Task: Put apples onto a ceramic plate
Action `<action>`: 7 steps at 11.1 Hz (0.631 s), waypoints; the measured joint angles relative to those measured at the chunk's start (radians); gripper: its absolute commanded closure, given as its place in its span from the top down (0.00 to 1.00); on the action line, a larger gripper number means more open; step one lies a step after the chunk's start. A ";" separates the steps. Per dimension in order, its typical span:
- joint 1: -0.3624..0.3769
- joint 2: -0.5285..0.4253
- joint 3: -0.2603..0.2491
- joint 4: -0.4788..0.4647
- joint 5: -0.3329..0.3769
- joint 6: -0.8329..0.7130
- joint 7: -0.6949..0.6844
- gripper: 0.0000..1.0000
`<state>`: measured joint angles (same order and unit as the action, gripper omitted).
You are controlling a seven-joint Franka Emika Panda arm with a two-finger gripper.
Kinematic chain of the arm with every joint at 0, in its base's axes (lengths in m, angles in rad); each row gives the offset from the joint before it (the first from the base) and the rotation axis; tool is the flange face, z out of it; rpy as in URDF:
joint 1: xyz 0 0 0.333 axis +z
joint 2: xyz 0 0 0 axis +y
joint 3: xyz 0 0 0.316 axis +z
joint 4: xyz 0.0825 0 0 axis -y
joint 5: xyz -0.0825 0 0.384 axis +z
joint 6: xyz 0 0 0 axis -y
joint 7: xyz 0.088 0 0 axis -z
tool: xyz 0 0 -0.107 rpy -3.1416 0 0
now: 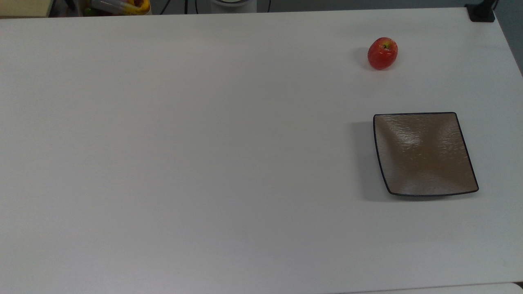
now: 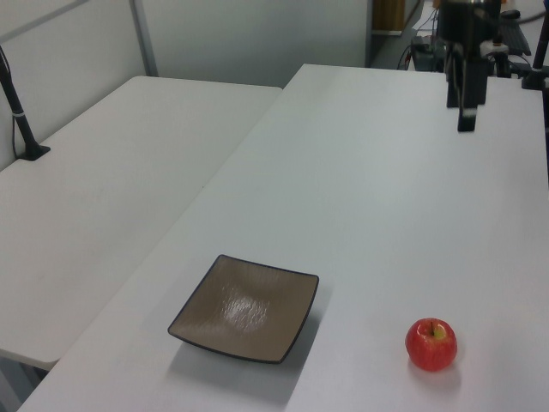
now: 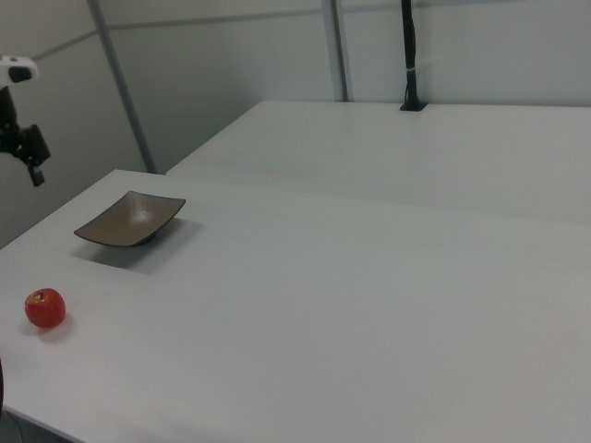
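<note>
A small red apple (image 1: 382, 53) with a yellow-green patch at its stem rests on the white table (image 1: 204, 143), apart from the plate. In the top view the square brown-grey ceramic plate (image 1: 425, 154) lies below the apple with nothing on it. The left view shows the apple (image 2: 431, 344) to the right of the plate (image 2: 244, 307). My dark gripper (image 2: 466, 125) hangs in the air over the far part of the table, well away from both. In the right view the gripper (image 3: 36, 173) is at the left edge, above the plate (image 3: 129, 219) and the apple (image 3: 44, 307).
A second white table (image 2: 103, 172) adjoins on the left view's left, with a black clamped post (image 2: 19, 112) on it. A black clamp (image 1: 481, 12) sits at the top view's upper right corner. Clutter (image 1: 118, 5) and the arm's base (image 1: 233, 3) lie beyond the far edge.
</note>
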<state>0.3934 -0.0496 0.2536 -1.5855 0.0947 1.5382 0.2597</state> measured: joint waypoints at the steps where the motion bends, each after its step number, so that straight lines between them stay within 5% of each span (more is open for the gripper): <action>1: 0.004 0.025 0.043 -0.009 0.000 0.032 0.024 1.00; 3: 0.033 0.061 0.100 -0.072 -0.003 0.130 0.048 1.00; 7: 0.084 0.084 0.136 -0.225 -0.048 0.302 0.063 1.00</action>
<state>0.4769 0.0346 0.3892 -1.8106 0.0465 1.8402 0.3228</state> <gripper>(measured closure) 0.000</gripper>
